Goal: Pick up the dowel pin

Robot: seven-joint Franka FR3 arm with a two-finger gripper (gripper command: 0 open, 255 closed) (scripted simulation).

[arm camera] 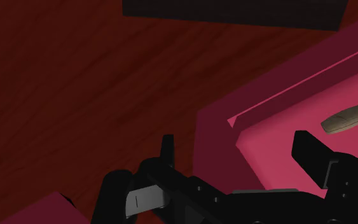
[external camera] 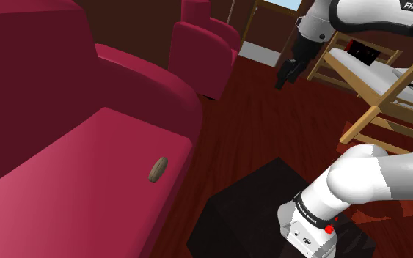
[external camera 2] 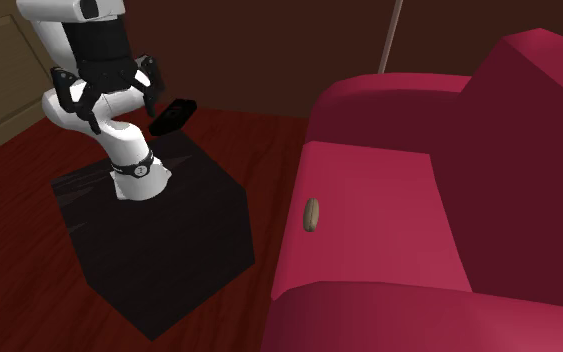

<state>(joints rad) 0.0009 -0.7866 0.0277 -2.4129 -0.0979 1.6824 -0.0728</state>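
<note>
Pin [external camera: 158, 168] lay flat on the seat [external camera: 87, 179], near its front edge, well apart from my gripper [arm camera: 234, 143]. Fingers stood wide and empty over the floor [arm camera: 75, 76], probably ready to straddle it.

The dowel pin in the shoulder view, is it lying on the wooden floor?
No, the dowel pin lies on the red seat cushion, close to the edge that faces the floor.

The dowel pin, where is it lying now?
The dowel pin lies on the red armchair's seat, near its front edge, to the shoulder view's left of the black stand.
</note>
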